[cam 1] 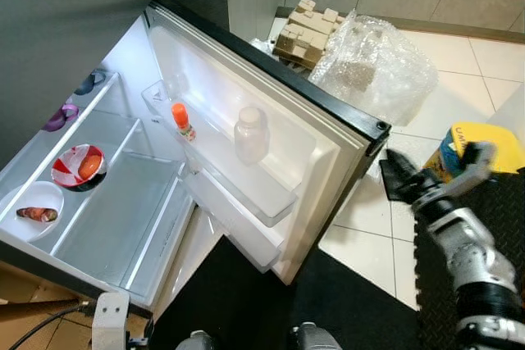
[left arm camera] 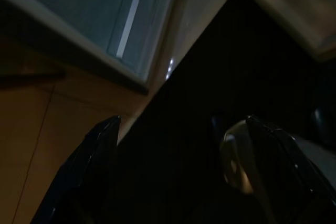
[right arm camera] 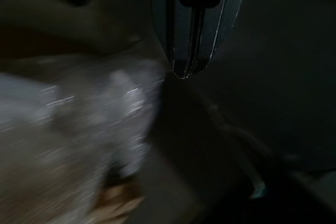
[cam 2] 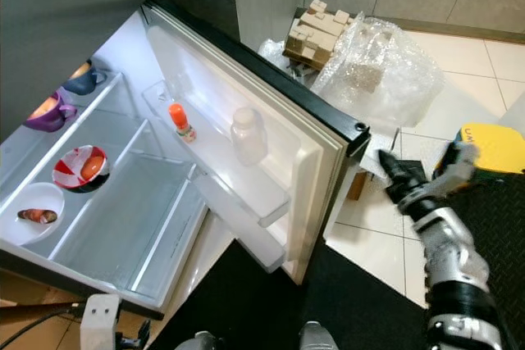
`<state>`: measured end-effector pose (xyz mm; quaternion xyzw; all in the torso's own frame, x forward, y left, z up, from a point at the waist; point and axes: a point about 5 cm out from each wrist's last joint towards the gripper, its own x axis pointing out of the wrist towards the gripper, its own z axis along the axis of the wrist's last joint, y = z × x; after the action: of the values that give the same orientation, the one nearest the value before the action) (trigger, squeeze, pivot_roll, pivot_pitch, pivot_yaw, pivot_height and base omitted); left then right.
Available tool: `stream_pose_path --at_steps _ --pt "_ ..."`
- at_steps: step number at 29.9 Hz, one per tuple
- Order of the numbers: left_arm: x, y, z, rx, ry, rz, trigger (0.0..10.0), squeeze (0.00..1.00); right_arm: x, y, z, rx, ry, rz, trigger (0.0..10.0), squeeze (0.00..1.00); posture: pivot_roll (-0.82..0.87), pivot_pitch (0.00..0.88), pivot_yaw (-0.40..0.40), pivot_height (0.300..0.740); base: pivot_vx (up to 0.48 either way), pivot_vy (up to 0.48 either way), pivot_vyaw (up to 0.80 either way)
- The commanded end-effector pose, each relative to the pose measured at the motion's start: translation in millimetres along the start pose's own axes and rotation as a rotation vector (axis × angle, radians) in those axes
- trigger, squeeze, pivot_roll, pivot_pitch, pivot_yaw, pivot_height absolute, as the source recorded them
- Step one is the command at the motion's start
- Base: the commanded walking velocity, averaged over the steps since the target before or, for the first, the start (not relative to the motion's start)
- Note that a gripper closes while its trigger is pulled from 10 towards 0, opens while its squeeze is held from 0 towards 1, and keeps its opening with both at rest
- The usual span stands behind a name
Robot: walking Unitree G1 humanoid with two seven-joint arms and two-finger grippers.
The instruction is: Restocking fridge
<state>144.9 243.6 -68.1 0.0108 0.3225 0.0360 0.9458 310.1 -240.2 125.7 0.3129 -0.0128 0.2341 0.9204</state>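
The fridge stands open, its door (cam 1: 271,145) swung out toward me. On the door's shelf (cam 1: 246,174) stand a small orange-capped bottle (cam 1: 182,120) and a clear plastic jar (cam 1: 250,134). My right gripper (cam 1: 395,176) is raised just right of the door's outer edge (cam 1: 373,141), with its fingers (right arm camera: 184,61) pressed together and nothing between them. The left gripper (left arm camera: 181,121) hangs open and idle over the dark mat beside the fridge's lower front corner.
Inside the fridge sit a red-and-white bowl (cam 1: 79,166), a white bowl with food (cam 1: 37,212), a purple cup (cam 1: 59,116) and a blue cup (cam 1: 89,82). A yellow container (cam 1: 488,147), a crumpled plastic bag (cam 1: 377,63) and cardboard pieces (cam 1: 308,30) lie on the tiles.
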Motion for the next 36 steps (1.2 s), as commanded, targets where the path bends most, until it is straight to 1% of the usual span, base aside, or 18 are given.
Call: stream_pose_path --at_steps 1,3,4,12,13,14,15,16,17,21,23,24,26,28,31,32,35,36 --pt "-8.9 12.0 -14 0.006 0.065 0.042 10.0 0.0 -1.3 8.4 -7 0.061 0.019 0.087 10.0 0.0 -0.12 0.175 0.042 0.725 0.0 0.0 0.0" --pt "-9.0 12.3 -14 0.006 0.065 0.042 10.0 0.0 -1.4 11.6 -9 0.079 0.023 0.123 10.0 0.0 -0.12 0.175 0.042 0.725 0.0 0.0 0.0" --pt "-10.2 13.8 -16 0.016 0.077 0.037 10.0 0.0 -2.8 21.7 -15 0.126 0.048 0.217 10.0 0.0 -0.12 0.175 0.042 0.725 0.0 0.0 0.0" --pt "-12.6 17.2 -21 0.017 0.106 0.043 10.0 0.0 -5.7 37.0 -24 0.202 0.086 0.346 10.0 0.0 -0.12 0.175 0.043 0.725 0.0 0.0 0.0" --pt "-15.3 19.8 -27 0.017 0.14 0.051 10.0 0.0 -9.0 65.6 -35 0.34 0.118 0.517 10.0 0.0 -0.13 0.176 0.046 0.725 0.0 0.0 0.0" --pt "-16.3 20.5 -28 0.016 0.15 0.053 10.0 0.0 -10.3 76.6 -38 0.394 0.125 0.576 10.0 0.0 -0.13 0.176 0.046 0.725 0.0 0.0 0.0" --pt "-17.9 21.1 -32 0.017 0.167 0.054 10.0 0.0 -12.3 98.1 -47 0.5 0.157 0.676 10.0 0.0 -0.13 0.177 0.046 0.725 0.0 0.0 0.0" --pt "-19.4 22.3 -34 0.017 0.179 0.055 10.0 0.0 -13.5 108.8 -55 0.531 0.18 0.714 10.0 0.0 -0.12 0.176 0.048 0.725 0.0 0.0 0.0" --pt "-20.4 23.2 -35 0.016 0.188 0.056 10.0 0.0 -14.5 116.0 -60 0.55 0.195 0.738 10.0 0.0 -0.12 0.176 0.048 0.725 0.0 0.0 0.0" --pt "-22.2 24.9 -38 0.015 0.202 0.059 10.0 0.0 -15.5 124.0 -68 0.556 0.208 0.759 10.0 0.0 -0.12 0.176 0.05 0.725 0.0 0.0 0.0" --pt "-23.9 26.5 -40 0.015 0.214 0.059 10.0 0.0 -9.0 106.4 -79 0.468 0.195 0.602 10.0 0.0 -0.12 0.175 0.051 0.725 0.0 0.0 0.0" --pt "-25.7 28.5 -42 0.015 0.225 0.061 10.0 0.0 -4.4 77.2 -91 0.35 0.211 0.376 10.0 0.0 -0.12 0.175 0.051 0.725 0.0 0.0 0.0" --pt "-27.9 30.8 -44 0.016 0.237 0.063 10.0 0.0 -5.8 45.2 -103 0.215 0.245 0.145 10.0 0.0 -0.12 0.173 0.051 0.725 0.0 0.0 0.0" --pt "-28.3 31.3 -45 0.016 0.239 0.063 10.0 0.0 -7.6 39.7 -104 0.198 0.253 0.109 10.0 0.0 -0.12 0.173 0.051 0.725 0.0 0.0 0.0" --pt "-30.7 32.9 -48 0.015 0.256 0.065 10.0 0.0 -28.2 5.8 -108 0.133 0.299 -0.141 10.0 0.0 -0.12 0.172 0.048 0.725 0.0 0.0 0.0" --pt "-30.7 32.9 -48 0.015 0.256 0.065 10.0 0.0 -28.2 5.8 -108 0.133 0.299 -0.141 10.0 0.0 -0.12 0.172 0.048 0.725 0.0 0.0 0.0" --pt "-34.6 33.2 -53 0.012 0.277 0.066 10.0 0.0 -61.5 -27.5 -118 0.001 0.398 -0.413 10.0 0.0 -0.12 0.167 0.05 0.725 0.0 0.0 0.0" --pt "-34.6 33.2 -53 0.012 0.277 0.066 10.0 0.0 -61.5 -27.5 -118 0.001 0.398 -0.413 10.0 0.0 -0.12 0.167 0.05 0.725 0.0 0.0 0.0"
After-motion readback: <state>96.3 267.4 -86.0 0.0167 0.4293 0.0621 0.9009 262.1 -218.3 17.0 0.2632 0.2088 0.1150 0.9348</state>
